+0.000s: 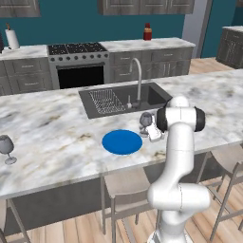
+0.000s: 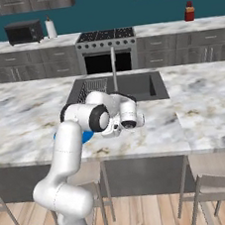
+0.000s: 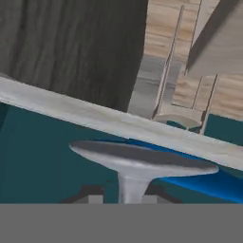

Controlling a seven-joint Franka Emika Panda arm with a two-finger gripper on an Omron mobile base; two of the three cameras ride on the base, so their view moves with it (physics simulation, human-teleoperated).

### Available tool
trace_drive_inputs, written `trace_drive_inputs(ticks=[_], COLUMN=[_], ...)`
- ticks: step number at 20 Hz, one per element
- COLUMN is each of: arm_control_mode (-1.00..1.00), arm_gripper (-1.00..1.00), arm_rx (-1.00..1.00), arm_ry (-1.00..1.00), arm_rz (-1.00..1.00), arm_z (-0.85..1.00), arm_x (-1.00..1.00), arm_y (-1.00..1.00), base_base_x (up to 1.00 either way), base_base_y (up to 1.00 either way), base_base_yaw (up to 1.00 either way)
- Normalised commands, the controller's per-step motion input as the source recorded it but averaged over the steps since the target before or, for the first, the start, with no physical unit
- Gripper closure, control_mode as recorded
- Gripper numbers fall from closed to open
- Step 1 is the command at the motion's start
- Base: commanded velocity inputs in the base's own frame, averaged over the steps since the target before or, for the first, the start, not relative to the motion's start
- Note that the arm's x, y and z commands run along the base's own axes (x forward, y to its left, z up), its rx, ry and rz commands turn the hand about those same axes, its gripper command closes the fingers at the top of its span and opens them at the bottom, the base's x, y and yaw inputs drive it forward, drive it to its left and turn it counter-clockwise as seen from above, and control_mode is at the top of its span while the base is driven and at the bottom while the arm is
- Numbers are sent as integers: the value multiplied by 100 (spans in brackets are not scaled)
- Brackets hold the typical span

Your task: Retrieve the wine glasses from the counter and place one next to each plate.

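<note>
Translucent grey-blue stemmed wine glass stands upright, stem vertical, just beside the flat bright blue round plate near the marbled island's front edge. The gripper's finger tips flank its stem; whether they grip cannot be told. A second such glass stands upright toward the island's left end.

arm: glossy white rounded links | joints: dark bands

A polished, white-grey marbled stone tabletop with tan veins carries a flat, matt bright-blue plate and two translucent grey-blue wine glasses, one just beside the plate and one at the far left. The sunken sink looks like dark matt metal, its curved tap brushed steel. The cabinets show dark grey wood grain, the floor pale planked wood, and the robot arm smooth glossy white plastic.
</note>
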Motion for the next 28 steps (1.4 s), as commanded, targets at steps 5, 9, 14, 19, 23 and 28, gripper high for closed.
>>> trace_drive_inputs(ticks=[5,9,14,19,23,28], arm_control_mode=[-100,-100,-100,-100,-100,-100], arm_gripper=[-100,-100,-100,-100,-100,-100], arm_rx=[-1,0,0,0,0,1], arm_ry=[-16,-1,-1,0,0,-11], arm_rz=[4,0,0,0,-7,-11], arm_z=[-2,0,0,3,21,47], arm_x=[0,0,0,-3,-35,-79], arm_y=[-10,-15,-29,-39,-51,-26], base_base_x=[0,0,0,0,0,0], base_base_y=[0,0,0,0,0,0], base_base_yaw=[0,0,0,0,0,0])
